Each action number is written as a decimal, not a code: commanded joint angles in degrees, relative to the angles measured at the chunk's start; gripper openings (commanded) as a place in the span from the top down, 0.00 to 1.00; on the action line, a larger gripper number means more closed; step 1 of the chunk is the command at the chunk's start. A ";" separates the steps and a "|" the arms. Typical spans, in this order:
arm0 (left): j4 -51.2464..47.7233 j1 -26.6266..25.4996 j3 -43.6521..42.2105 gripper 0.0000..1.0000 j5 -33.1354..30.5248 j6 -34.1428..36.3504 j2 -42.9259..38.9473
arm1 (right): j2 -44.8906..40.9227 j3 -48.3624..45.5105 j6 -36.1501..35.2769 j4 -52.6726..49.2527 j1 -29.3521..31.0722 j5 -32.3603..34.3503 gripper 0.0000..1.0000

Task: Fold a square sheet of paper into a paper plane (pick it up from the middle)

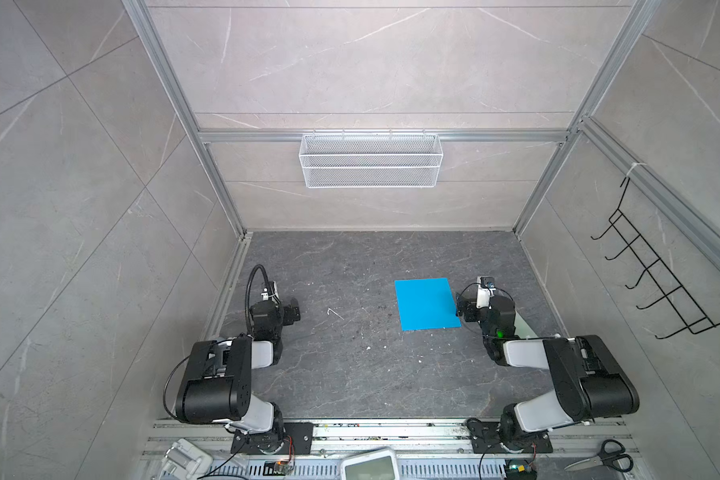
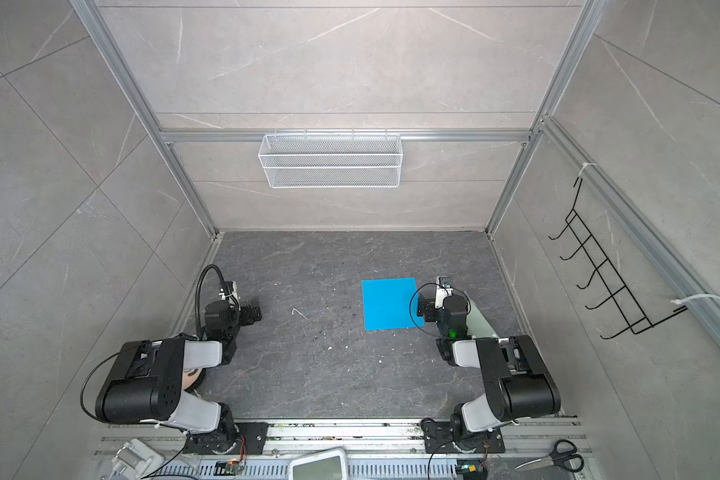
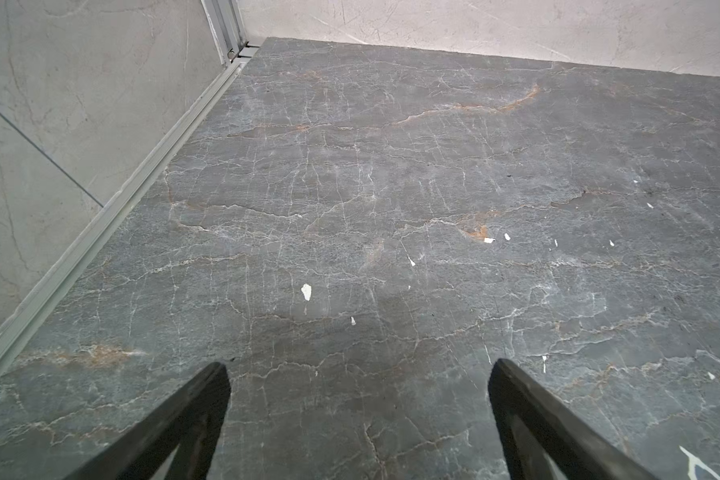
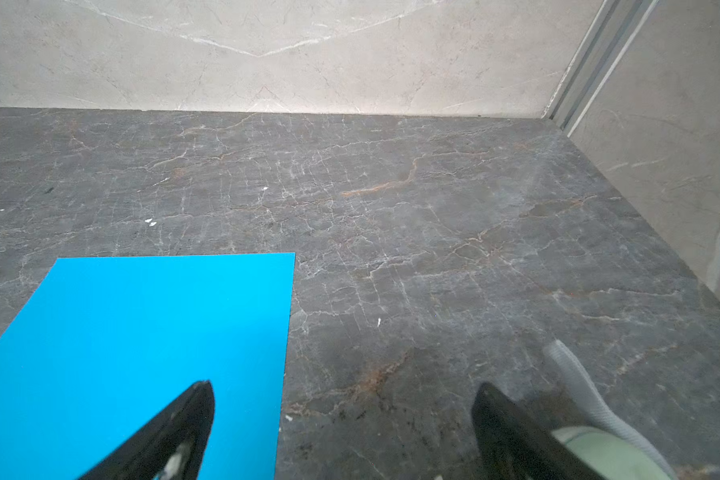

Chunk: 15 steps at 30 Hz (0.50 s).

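Note:
The square sheet of paper lies flat and unfolded on the dark marble tabletop, right of the middle. My right gripper hovers at the sheet's right edge, open and empty. In the right wrist view one of its fingers hangs over the blue sheet; the gripper straddles the sheet's edge. My left gripper is open over bare table on the left, far from the sheet. No paper plane is in view.
A white wire basket hangs on the back wall and a black hook rack on the right wall. Scissors and a white device lie at the front rail. A pale green object sits beside the right arm.

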 commanded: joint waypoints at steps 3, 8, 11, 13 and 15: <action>2.87 0.24 0.47 0.00 0.58 0.99 0.05 | 0.23 0.21 -0.08 1.08 -0.12 -0.44 0.01; 2.87 0.24 0.46 0.00 0.61 0.98 0.00 | 0.23 0.17 -0.08 1.08 -0.11 -0.41 0.01; 2.95 0.23 0.42 0.00 0.71 0.83 0.05 | 0.23 0.16 -0.08 1.07 -0.11 -0.48 0.01; 2.93 0.24 0.45 0.00 0.73 0.87 -0.01 | 0.23 0.27 -0.07 0.92 -0.17 -0.47 0.01; 2.95 0.24 0.46 0.00 0.69 0.95 0.03 | 0.23 0.29 -0.08 0.81 -0.16 -0.42 0.01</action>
